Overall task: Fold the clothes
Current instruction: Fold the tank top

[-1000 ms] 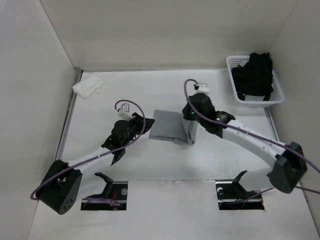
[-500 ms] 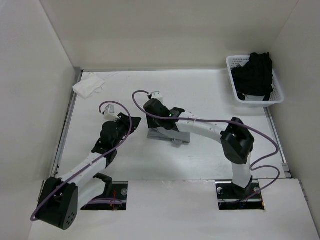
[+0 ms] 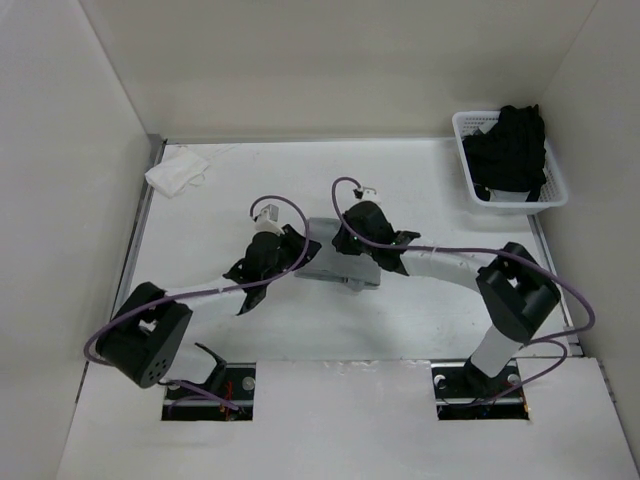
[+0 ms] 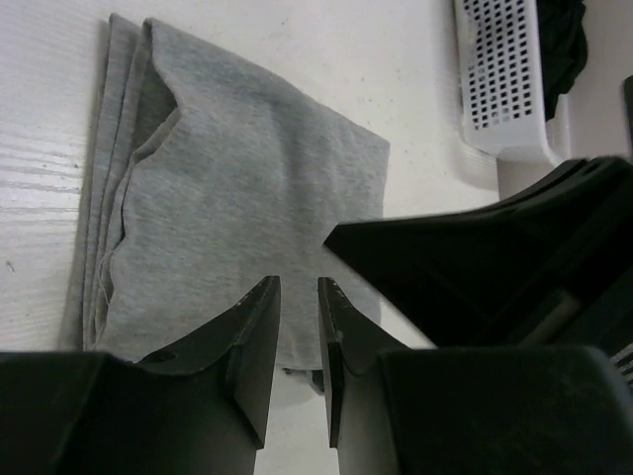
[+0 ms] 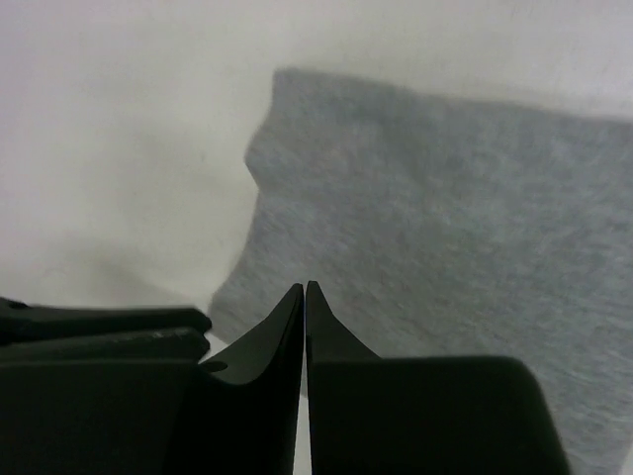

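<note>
**Item 1, left claw** (image 4: 299,282): my jaws stand a narrow slit apart, with nothing seen between them. The tips are poised over the near edge of the tank top.

**Item 2, right claw** (image 5: 304,287): my fingers are pressed together tip to tip, with no fabric seen caught. I cannot tell whether the tips touch the cloth.

**Item 3, tank top** (image 4: 227,188): light grey, folded to a compact layered rectangle, flat on the table (image 3: 430,195). It lies under and ahead of both claws. Stacked fold edges run along the side left of my left claw. A clean corner lies ahead to its right. Ahead-left of my right claw, an edge with a small notch meets the table.

**Item 4, room:** bare table left of and beyond my left claw, and ahead-left of my right claw. My right arm (image 4: 495,257) crowds just right of the left claw.

**Item 5, basket** (image 4: 499,79): white, perforated, well ahead-right of my left claw and apart from the top. It holds a black garment (image 3: 512,150).

**Item 6, white cloth** (image 3: 177,172): crumpled, far ahead-left of my left claw.
</note>
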`<state>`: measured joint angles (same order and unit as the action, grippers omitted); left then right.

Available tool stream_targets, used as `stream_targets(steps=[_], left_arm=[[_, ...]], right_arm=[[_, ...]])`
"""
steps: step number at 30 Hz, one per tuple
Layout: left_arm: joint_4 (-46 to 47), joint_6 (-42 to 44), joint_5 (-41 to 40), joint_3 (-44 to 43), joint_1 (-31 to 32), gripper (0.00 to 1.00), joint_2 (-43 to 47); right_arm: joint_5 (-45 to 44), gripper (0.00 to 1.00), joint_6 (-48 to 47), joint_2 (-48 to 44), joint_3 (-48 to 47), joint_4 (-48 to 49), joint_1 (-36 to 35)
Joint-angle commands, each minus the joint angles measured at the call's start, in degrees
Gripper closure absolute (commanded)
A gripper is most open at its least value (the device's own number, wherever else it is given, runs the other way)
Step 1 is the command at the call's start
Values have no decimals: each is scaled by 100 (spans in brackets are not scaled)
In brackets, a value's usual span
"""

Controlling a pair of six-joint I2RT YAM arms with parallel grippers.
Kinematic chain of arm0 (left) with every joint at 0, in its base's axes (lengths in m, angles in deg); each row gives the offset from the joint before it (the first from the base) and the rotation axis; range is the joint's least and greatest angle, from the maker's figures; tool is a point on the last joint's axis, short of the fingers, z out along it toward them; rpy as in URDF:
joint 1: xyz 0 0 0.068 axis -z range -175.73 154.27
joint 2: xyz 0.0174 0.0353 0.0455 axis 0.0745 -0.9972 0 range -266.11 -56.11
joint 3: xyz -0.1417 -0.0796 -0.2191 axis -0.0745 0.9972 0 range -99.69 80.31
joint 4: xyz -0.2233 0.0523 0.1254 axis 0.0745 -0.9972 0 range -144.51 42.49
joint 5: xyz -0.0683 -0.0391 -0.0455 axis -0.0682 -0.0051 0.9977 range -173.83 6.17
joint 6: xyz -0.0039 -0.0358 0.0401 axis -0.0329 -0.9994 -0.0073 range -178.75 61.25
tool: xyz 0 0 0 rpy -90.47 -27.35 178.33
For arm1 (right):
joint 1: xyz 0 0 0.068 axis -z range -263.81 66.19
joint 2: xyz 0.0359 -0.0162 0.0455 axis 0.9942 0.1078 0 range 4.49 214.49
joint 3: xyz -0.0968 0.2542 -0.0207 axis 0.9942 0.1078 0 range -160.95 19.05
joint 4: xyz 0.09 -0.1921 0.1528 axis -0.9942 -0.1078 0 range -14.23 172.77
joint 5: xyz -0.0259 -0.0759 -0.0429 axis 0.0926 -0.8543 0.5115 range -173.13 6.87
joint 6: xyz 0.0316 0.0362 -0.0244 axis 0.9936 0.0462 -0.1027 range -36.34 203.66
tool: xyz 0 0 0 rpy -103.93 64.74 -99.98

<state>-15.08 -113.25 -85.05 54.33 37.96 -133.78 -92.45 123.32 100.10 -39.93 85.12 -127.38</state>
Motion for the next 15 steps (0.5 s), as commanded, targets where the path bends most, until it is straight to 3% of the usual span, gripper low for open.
stream_targets(steps=[1,7,15], left_arm=[[440,-78,-186,-197,80,80,-379],[597,-272,-212,171,89,82,-1066],[914,-333,-265,663,89,83,-1304]], right_arm=[[466,94,332,273,211,1187,54],[1300,94,578,1256,-376,1821,319],[1398,95,1289,2391,-1150,2314,591]])
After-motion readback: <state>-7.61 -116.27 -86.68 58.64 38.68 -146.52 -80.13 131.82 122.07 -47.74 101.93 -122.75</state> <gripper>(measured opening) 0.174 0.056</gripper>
